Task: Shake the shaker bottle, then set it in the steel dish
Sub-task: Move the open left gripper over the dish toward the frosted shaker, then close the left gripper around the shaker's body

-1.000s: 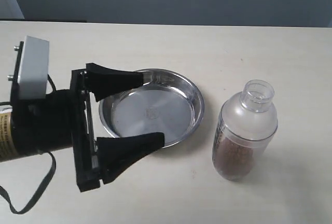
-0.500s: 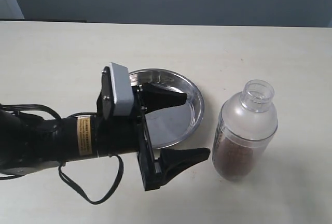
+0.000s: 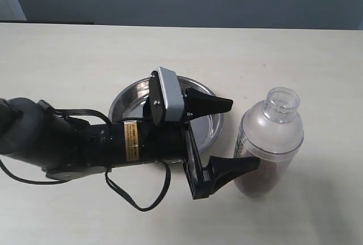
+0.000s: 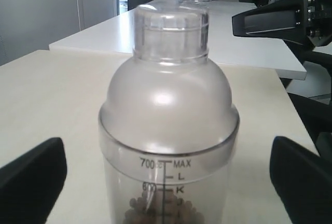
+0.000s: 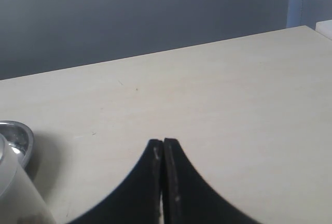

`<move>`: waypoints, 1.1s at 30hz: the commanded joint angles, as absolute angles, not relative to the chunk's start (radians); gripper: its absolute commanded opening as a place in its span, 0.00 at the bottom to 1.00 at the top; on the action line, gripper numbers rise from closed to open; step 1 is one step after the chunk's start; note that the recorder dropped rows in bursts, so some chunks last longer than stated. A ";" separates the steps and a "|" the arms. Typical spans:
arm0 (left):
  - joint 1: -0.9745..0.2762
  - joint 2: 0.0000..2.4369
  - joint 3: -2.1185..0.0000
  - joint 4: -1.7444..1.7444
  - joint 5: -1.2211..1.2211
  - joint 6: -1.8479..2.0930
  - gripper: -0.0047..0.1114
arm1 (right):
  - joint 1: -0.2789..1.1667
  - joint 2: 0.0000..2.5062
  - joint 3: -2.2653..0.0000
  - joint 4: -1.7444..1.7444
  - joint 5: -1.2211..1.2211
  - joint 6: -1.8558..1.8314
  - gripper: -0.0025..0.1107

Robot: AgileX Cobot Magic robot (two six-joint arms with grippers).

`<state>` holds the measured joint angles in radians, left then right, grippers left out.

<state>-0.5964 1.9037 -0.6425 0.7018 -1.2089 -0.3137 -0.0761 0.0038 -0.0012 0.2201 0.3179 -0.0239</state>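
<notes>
Black left arm (image 3: 85, 143) sits over most of the round shiny steel dish (image 3: 213, 125), centre included, so can't see the middle. In the left wrist view the frosted clear plastic shaker bottle (image 4: 168, 110) is cut off where its granules start. The left pincer (image 4: 167, 154) fingers (image 4: 33, 175) flanking the bottle are blurry, edge-cropped blobs.

We find the fingers of the left gripper (image 3: 244, 133) spread wider than the shaker bottle (image 3: 272, 137), leaving a gap on either side of it. The steel dish (image 3: 218, 121) lies just beside the bottle, under the left arm, narrowing that flank. On the bottle's other side we have open table (image 3: 306, 58).
</notes>
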 commanded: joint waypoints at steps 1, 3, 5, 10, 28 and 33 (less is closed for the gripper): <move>-0.624 1.933 -0.679 0.690 -1.221 -0.314 0.94 | -0.080 0.000 0.000 0.219 0.308 -0.026 0.02; -0.635 1.938 -0.694 0.683 -1.221 -0.314 0.94 | -0.080 0.000 0.000 0.219 0.308 -0.026 0.02; -0.641 1.944 -0.706 0.675 -1.221 -0.312 0.94 | -0.080 0.000 0.000 0.219 0.308 -0.026 0.02; -0.641 1.976 -0.735 0.662 -1.221 -0.312 0.94 | -0.080 0.000 0.000 0.219 0.308 -0.026 0.02; -0.672 2.024 -0.833 0.673 -1.221 -0.312 0.94 | -0.080 0.000 0.000 0.219 0.308 -0.026 0.02; -0.674 2.024 -0.857 0.697 -1.221 -0.340 0.94 | -0.080 0.000 0.000 0.219 0.308 -0.026 0.02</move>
<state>-0.6673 2.0248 -0.8421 0.6880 -1.2112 -0.3177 -0.0761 0.0038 -0.0012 0.2201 0.3179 -0.0239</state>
